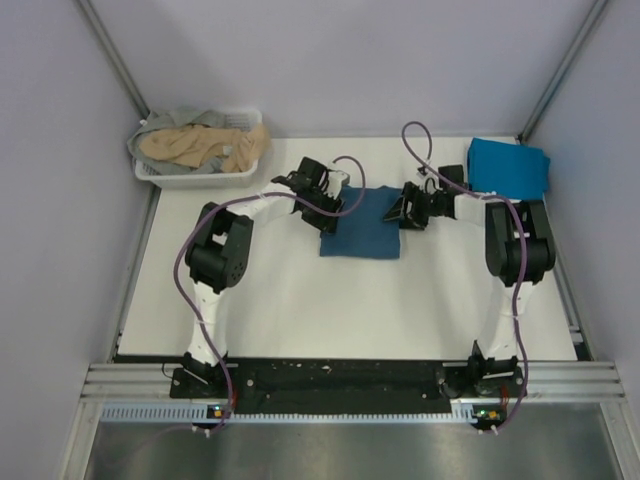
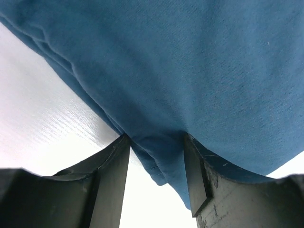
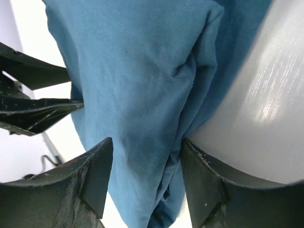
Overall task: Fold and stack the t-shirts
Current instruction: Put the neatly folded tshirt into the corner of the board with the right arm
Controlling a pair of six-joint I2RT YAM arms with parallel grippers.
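Dark teal-blue t-shirt [image 1: 360,228] folded mid-table [image 1: 330,310]; left end effector [image 1: 335,203] and right end effector [image 1: 401,212] straddle its side edges, half-spread, grip unclear; probably best to pinch all layers and lift evenly toward the cyan-blue t-shirt [image 1: 508,165].

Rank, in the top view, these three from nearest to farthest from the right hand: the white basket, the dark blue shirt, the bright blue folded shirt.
From the right hand:
1. dark blue shirt: mid-table, at the hand itself, on its left.
2. bright blue folded shirt: back right corner.
3. white basket: back left corner, clearly farthest.
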